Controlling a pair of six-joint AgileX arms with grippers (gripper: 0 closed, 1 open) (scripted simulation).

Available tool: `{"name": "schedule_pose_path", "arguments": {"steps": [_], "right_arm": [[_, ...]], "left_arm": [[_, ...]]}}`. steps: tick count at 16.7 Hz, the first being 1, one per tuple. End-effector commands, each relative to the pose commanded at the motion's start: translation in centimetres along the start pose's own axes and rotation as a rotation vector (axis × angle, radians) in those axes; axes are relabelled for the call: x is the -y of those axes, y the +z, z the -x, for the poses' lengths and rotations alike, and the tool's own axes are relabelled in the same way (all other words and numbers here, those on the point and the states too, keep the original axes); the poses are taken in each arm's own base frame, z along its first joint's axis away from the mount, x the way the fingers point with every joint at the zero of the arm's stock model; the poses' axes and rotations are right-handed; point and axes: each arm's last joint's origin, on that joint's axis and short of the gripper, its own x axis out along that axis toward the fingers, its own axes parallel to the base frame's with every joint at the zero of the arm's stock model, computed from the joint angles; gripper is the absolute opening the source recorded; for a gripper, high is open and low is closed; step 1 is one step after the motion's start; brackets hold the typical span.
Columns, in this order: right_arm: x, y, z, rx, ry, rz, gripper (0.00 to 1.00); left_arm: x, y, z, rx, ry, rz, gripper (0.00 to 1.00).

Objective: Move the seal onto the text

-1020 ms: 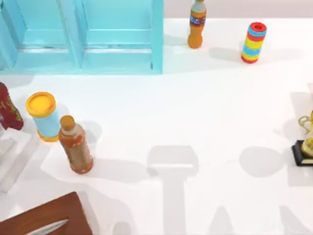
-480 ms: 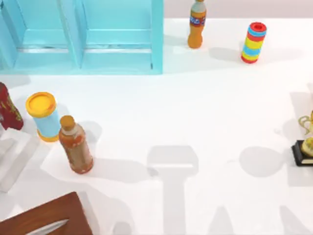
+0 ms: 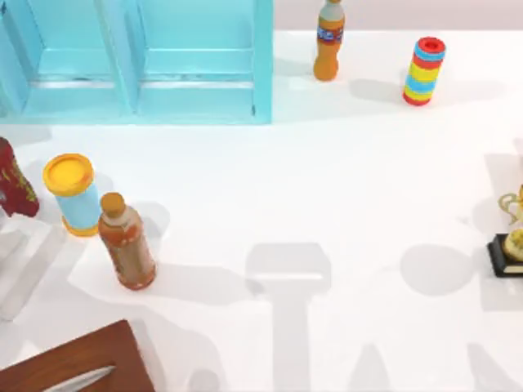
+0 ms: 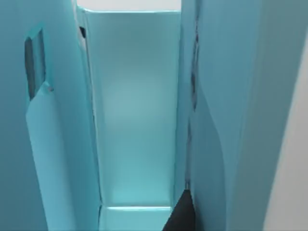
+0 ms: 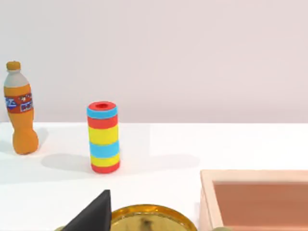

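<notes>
The seal and the text are both out of view. In the left wrist view a dark fingertip (image 4: 181, 215) of my left gripper sits close against the inside of the light-blue shelf unit (image 4: 134, 120), which stands at the table's back left (image 3: 196, 82). In the right wrist view a dark fingertip (image 5: 92, 214) of my right gripper hangs over the gold trophy (image 5: 149, 219), at the table's right edge (image 3: 513, 241).
A brown bottle with an orange cap (image 3: 127, 242), a blue can with a yellow lid (image 3: 72, 194) and a dark red bottle (image 3: 12, 180) stand at the left. A brown wooden board (image 3: 78, 363) is at front left. An orange soda bottle (image 3: 328, 41) and a striped cylinder (image 3: 424, 71) stand at the back right.
The pale shape at the left edge of the top view has not changed. The objects on the table have not moved.
</notes>
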Motion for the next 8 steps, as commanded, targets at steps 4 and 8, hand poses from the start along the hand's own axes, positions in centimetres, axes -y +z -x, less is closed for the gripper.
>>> {"name": "schedule_pose_path", "arguments": {"steps": [4, 8], "right_arm": [[0.0, 0.0, 0.0, 0.000, 0.000, 0.000, 1.00], [0.0, 0.0, 0.0, 0.000, 0.000, 0.000, 1.00]], "left_arm": [[0.0, 0.1, 0.1, 0.000, 0.000, -0.001, 0.00], [-0.8, 2.9, 2.0, -0.010, -0.010, 0.010, 0.00]]}}
